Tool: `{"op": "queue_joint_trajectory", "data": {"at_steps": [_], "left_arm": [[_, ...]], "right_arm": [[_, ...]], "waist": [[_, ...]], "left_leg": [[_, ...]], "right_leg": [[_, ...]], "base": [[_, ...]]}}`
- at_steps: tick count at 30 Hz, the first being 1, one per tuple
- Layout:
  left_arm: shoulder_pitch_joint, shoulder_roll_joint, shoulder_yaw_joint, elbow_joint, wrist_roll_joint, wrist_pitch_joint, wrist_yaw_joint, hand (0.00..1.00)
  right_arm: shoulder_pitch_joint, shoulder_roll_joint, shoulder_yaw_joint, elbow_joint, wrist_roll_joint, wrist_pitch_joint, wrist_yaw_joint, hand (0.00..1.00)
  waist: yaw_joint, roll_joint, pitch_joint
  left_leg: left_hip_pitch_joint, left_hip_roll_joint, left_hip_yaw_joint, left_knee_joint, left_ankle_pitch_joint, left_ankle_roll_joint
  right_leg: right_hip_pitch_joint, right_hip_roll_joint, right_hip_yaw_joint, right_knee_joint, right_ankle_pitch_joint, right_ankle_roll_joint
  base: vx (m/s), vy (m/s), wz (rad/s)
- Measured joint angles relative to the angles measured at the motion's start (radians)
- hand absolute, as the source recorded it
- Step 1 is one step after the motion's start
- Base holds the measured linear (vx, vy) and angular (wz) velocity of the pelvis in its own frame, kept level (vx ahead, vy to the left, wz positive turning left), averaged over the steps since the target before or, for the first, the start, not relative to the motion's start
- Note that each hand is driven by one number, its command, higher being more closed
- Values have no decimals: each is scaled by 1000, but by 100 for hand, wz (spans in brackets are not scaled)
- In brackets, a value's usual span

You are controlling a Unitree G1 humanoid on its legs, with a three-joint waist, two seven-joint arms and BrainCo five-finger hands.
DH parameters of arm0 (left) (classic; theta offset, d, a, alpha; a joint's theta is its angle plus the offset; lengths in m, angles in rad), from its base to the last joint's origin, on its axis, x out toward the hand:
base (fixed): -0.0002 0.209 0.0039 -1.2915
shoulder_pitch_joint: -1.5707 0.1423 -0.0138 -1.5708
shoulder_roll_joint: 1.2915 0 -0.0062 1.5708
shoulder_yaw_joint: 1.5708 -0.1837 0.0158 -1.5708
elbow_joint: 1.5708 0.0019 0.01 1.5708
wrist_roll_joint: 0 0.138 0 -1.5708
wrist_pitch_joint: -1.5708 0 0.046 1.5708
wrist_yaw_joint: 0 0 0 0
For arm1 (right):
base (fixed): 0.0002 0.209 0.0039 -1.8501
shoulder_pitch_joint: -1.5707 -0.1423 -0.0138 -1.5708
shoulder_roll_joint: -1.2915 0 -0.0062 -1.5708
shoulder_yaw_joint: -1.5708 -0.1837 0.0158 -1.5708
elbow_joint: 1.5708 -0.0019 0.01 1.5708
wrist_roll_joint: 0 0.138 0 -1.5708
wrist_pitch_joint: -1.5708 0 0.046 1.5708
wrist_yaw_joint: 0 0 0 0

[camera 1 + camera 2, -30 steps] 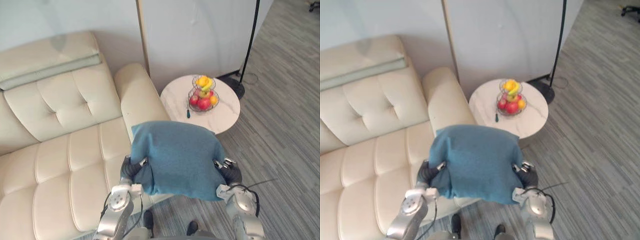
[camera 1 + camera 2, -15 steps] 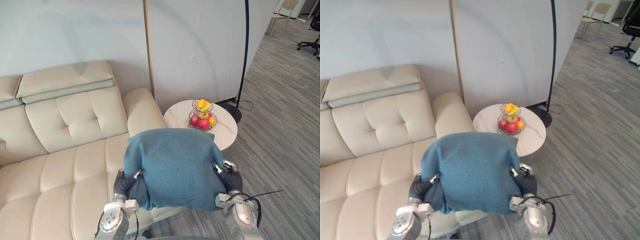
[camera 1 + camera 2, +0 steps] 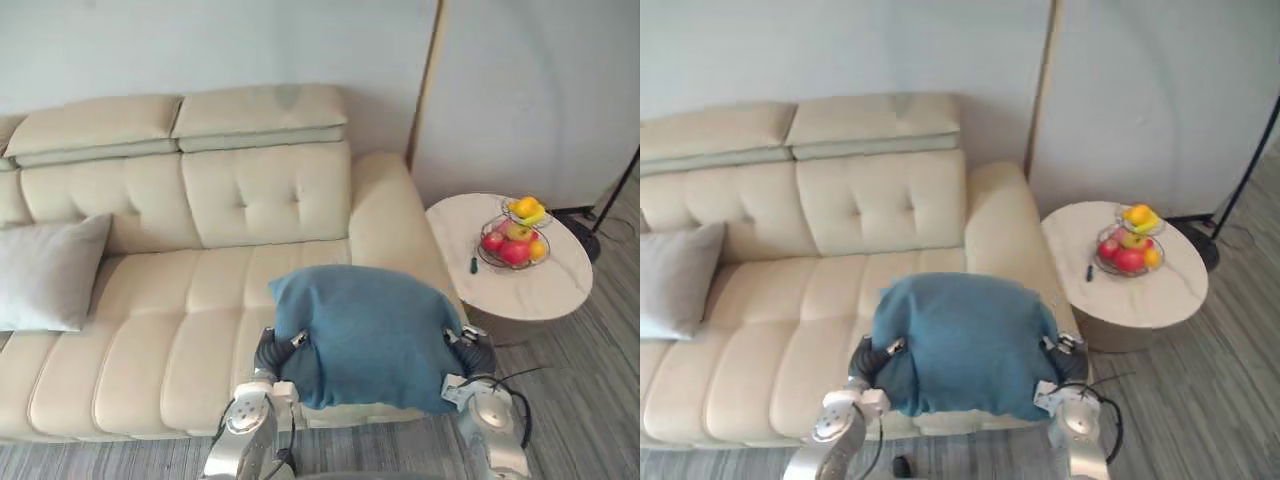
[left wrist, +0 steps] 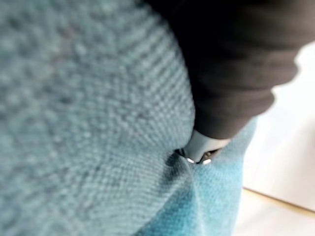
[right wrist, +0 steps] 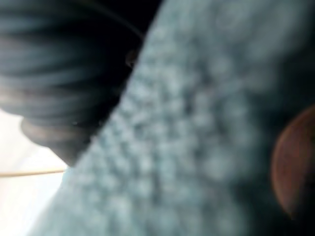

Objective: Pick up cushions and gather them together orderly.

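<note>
A blue cushion point(image 3: 370, 335) is held up in front of me, over the front edge of the cream sofa point(image 3: 200, 290). My left hand point(image 3: 272, 352) is against its left side and my right hand point(image 3: 472, 355) against its right side, both partly covered by the cloth. In both wrist views the blue weave point(image 4: 98, 123) lies right against the dark hand covers. A grey cushion point(image 3: 45, 272) leans on the sofa's backrest at the far left, well apart from the blue one.
A round white side table point(image 3: 545, 290) stands right of the sofa arm, with a wire fruit basket point(image 3: 515, 240) and a small dark pen on it. A floor lamp's pole point(image 3: 625, 180) rises at the far right. Grey plank floor lies in front.
The camera has swung to the left, so more of the sofa and the grey cushion have come into view. The blue cushion stays held between both hands.
</note>
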Motion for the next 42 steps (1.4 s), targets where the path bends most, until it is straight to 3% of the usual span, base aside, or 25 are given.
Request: {"op": "queue_joint_trajectory", "data": {"at_steps": [1, 2, 3, 4, 5, 6, 8, 11, 12, 16, 18, 20, 22, 24, 25, 28, 30, 35, 42], "left_arm": [[0, 0, 0, 7, 1, 1, 0, 100], [0, -2, 2, 6, 1, 2, 0, 100], [0, -2, 4, 6, 2, 2, 1, 100], [0, -2, 6, 6, 3, 2, 1, 100], [0, -1, 6, 6, 3, 2, 1, 100], [0, 1, 5, 6, 3, 3, 1, 100], [0, 2, 3, 4, 4, 7, 1, 100], [3, -1, 2, -22, 12, 27, 2, 100], [8, -2, -1, -53, 14, 27, 2, 100], [32, -9, -1, -105, 22, 27, 0, 100], [53, -11, -2, -127, 22, 27, -12, 100], [62, -19, -1, -129, 22, 25, -20, 100], [62, -30, 2, -131, 22, 25, -20, 100], [70, -41, 2, -133, 22, 26, -19, 100], [81, -53, 1, -132, 24, 29, -19, 100], [88, -34, 1, -133, 43, 30, -16, 100], [102, -19, 0, -133, 51, 32, -16, 100], [103, -11, -4, -133, 53, 31, -16, 100], [57, 1, -22, -131, 81, 41, 31, 100]], "right_arm": [[-1, -1, 0, 5, -1, 7, -4, 100], [-11, -5, 0, 7, -6, 13, -4, 100], [-13, -2, 0, 8, -6, 13, -4, 100], [-9, 2, 0, 8, -5, 13, -5, 100], [-5, 3, 0, 8, -5, 13, -5, 100], [-5, 4, 1, 8, -4, 13, -4, 100], [-5, 5, 2, 7, 1, 12, -4, 100], [10, 2, 8, -22, 1, 13, -5, 100], [36, 9, 9, -51, 2, 13, -6, 100], [93, 10, 14, -164, 3, 13, -6, 100], [122, 8, 15, -229, 3, 11, -6, 100], [134, 6, 16, -257, 4, 4, -6, 100], [129, 3, 16, -257, 4, 3, -6, 100], [133, -1, 16, -257, 4, 3, -6, 100], [142, -6, 15, -251, 4, 4, -7, 100], [160, 22, 18, -240, -1, 14, -7, 100], [160, 40, 20, -240, -21, 14, -7, 100], [163, 47, 28, -238, -38, 14, -8, 100], [103, 43, 56, -176, -138, 23, -59, 100]], "waist": [[9, -2, 4], [6, 11, 26], [0, 17, 37], [-12, 21, 54], [-22, 16, 56], [-31, 2, 57], [-36, -26, 55], [-34, -19, 56], [-39, -24, 54], [-34, -26, 52], [-23, -27, 53], [9, -20, 45], [12, -13, 37], [9, -1, 28], [5, 15, 15], [1, -44, 1], [0, -62, -7], [-1, -68, -19], [-2, -72, -19]], "left_leg": [[7, -22, 7, 10, -34, 24], [32, -40, 12, -4, -41, 42], [43, -43, 7, -13, -42, 45], [73, -57, -6, -50, -34, 58], [96, -79, -20, -92, -19, 66], [118, -103, -22, -135, -2, 68], [153, -162, -30, -195, 22, 83], [166, -177, -57, -194, 23, 103], [167, -186, -93, -178, 17, 108], [154, -181, -130, -79, -6, 85], [100, -148, -82, 110, -52, 59], [18, -31, -5, 308, -111, 71], [-6, 54, 2, 276, -111, 67], [6, 101, -7, 133, -53, 54], [37, 100, -50, 36, 16, -35], [84, 20, -23, -73, 49, -18], [115, -11, -11, -112, 55, -9], [154, -45, -12, -189, 85, -2], [142, -50, 3, -302, 168, -7]], "right_leg": [[-41, -46, 9, 70, 35, -51], [-98, -59, 65, 177, 11, -142], [-123, -38, 120, 239, -50, -130], [-156, 35, 207, 344, -182, -94], [-176, 120, 260, 382, -271, -71], [-179, 172, 271, 373, -316, -61], [-182, 246, 262, 316, -363, -82], [-184, 318, 298, 249, -388, -112], [-162, 340, 333, 190, -362, -155], [-59, 334, 297, 132, -365, -161], [14, 340, 275, 81, -357, -169], [56, 360, 263, 53, -358, -172], [56, 357, 263, 41, -359, -173], [60, 351, 270, 29, -358, -166], [58, 349, 287, 27, -363, -138], [51, 287, 326, 6, -354, -119], [56, 263, 342, 0, -350, -113], [60, 243, 345, -2, -346, -102], [-2, 260, 368, -24, -327, -80]], "base": [[-48, 425, -21], [-29, 398, -16], [1, 330, 10], [6, 279, 37], [32, 290, 48], [51, 206, 42], [108, 117, 33], [165, 27, 36], [204, -18, 76], [210, -47, 70], [152, -44, 28], [101, -7, -6], [56, 64, -15], [120, 174, -16], [130, 249, -7], [81, 226, -6], [11, 175, -7], [-3, 47, 2], [-42, -17, -6]]}}
